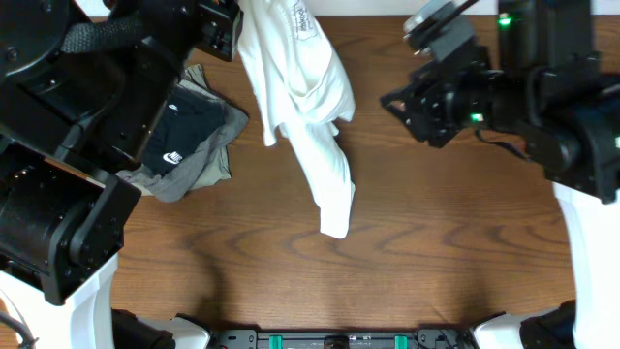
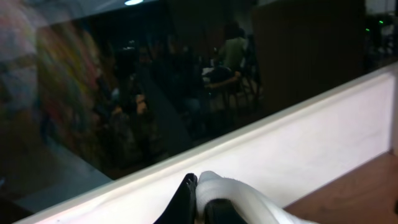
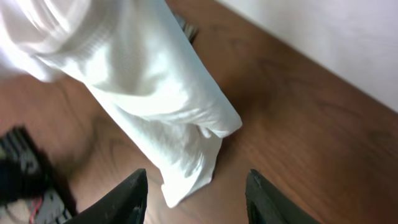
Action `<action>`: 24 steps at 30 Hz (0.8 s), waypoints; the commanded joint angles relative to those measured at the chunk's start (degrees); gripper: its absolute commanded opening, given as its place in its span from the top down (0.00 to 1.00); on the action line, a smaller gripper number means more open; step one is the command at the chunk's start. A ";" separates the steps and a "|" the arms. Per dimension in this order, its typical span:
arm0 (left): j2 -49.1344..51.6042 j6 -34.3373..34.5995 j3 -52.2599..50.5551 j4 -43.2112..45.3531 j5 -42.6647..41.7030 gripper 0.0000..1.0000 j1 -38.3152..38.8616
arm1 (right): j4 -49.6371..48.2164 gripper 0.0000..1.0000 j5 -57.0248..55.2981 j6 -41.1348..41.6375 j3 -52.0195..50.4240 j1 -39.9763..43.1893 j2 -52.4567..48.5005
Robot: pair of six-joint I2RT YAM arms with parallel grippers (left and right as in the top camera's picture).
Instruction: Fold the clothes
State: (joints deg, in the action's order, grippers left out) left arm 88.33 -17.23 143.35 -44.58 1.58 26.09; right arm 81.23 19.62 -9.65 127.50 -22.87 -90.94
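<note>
Far left of the table [image 1: 436, 242], a pile of clothes [image 1: 189, 160] sits in a loose heap. A black garment [image 1: 179, 136] with a small white logo lies on top, with grey and khaki cloth poking out from under it. The big left arm hangs over that corner and hides part of the pile.

The left gripper [image 2: 199, 202] is up at the far edge, and its own camera settles it: the jaws are pressed together on a thin pinch of the white T-shirt [image 1: 300, 87]. The bunched cloth bulges out right beside one black finger [image 2: 186, 198]. Behind the grip, that view takes in a pale wall [image 2: 298, 149] and a dark window [image 2: 155, 81] full of reflections.

In the middle, the white T-shirt is the one to watch. From overhead it hangs from the far edge, gathered and twisted, with the small grey print [image 1: 303, 19] showing near the top. It runs in a long narrow drape toward the near side, drifting a little right. Its low end comes down to the wood, but I cannot tell whether it rests there or hangs just clear.

On the right, the right gripper [image 3: 196, 199] has its jaws standing apart with nothing between them. Its wrist view shows the two black fingers [image 3: 127, 199] framing bare wood, and the shirt's hanging end is just beyond them, not touching either one. From above, that arm sits right of the shirt and clear of it.
</note>
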 commanded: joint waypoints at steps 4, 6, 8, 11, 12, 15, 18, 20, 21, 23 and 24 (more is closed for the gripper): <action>-0.44 -4.04 1.22 3.93 6.12 0.94 0.13 | -4.48 0.50 1.60 -7.52 -7.19 -7.10 -2.21; -0.46 -5.05 1.22 5.38 8.55 0.94 0.13 | -6.10 0.50 1.66 -7.56 -7.93 -8.68 -2.21; -0.48 -5.66 1.22 6.69 10.64 0.94 0.13 | -7.50 0.50 1.66 -7.52 -8.13 -10.10 -2.21; -0.48 -6.27 1.22 8.52 12.70 0.94 0.13 | -9.22 0.49 1.77 -7.10 -8.11 -12.11 -2.21; -0.46 -6.27 1.22 9.07 13.14 0.94 0.13 | -9.64 0.49 1.84 -7.13 -8.11 -12.72 -2.21; -0.46 -6.27 1.22 11.72 15.89 0.94 0.13 | -11.08 0.49 1.84 -7.58 -8.13 -14.91 -2.21; -0.46 -6.23 1.22 14.12 17.59 0.94 0.13 | -12.68 0.49 1.90 -8.33 -8.17 -16.59 -2.29; -0.46 -6.25 1.22 15.26 17.62 0.94 0.13 | -13.70 0.48 1.84 -8.41 -8.17 -17.73 -2.43; -0.46 -6.27 1.22 15.93 17.64 0.95 0.13 | -14.36 0.48 1.86 -8.39 -8.24 -18.32 -2.62; -0.46 -6.27 1.22 17.22 18.10 0.94 0.13 | -15.72 0.48 1.86 -8.39 -8.28 -19.54 -3.08; -0.44 -6.29 1.22 18.16 18.95 0.94 0.13 | -16.44 0.48 1.86 -8.39 -8.31 -20.17 -3.41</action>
State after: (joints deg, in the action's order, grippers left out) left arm 88.33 -22.83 143.33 -28.91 18.04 26.09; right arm 65.95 20.97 -17.12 119.11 -41.10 -93.91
